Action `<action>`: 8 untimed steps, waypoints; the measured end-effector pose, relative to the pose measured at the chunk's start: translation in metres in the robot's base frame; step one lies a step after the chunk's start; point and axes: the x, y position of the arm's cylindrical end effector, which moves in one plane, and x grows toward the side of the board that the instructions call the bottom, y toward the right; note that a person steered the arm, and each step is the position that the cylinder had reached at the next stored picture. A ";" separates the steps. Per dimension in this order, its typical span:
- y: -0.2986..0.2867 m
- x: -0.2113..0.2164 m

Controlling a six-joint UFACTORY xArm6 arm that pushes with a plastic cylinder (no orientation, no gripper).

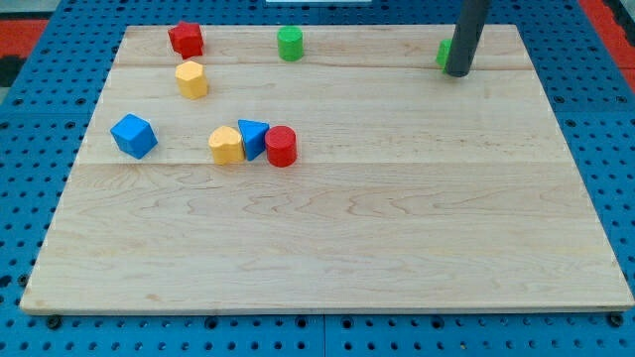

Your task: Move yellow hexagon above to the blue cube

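Eight small blocks sat on the pale wooden counter, and I could read no brand, label or writing on any of them or on the boards. This rig carried no claw, only a straight dark rod, so there was nothing to report as apart, together or clamped. My tip rested near the counter's 1 o'clock corner, touching or just in front of a green block that the rod partly hid, so I could not tell its shape.

From my tip, the yellow hexagon lay well apart at about 9 o'clock, close to the counter's 11 o'clock corner. From that hexagon, the red block, a lumpy faceted shape, sat near at 12 o'clock, and the blue cube lay at about 7 o'clock, clearly separate from it.

A green cylinder stood at the counter's 12 o'clock edge. Left of centre, three blocks touched in a row: a yellow block with a rounded top, a blue triangular block and a red cylinder. All looked smooth and matte; the counter showed lengthwise grain and plank seams, over a blue perforated base.
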 end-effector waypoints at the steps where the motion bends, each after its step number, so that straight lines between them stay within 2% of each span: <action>1: 0.000 -0.008; 4: -0.019 -0.021; 8: -0.021 0.014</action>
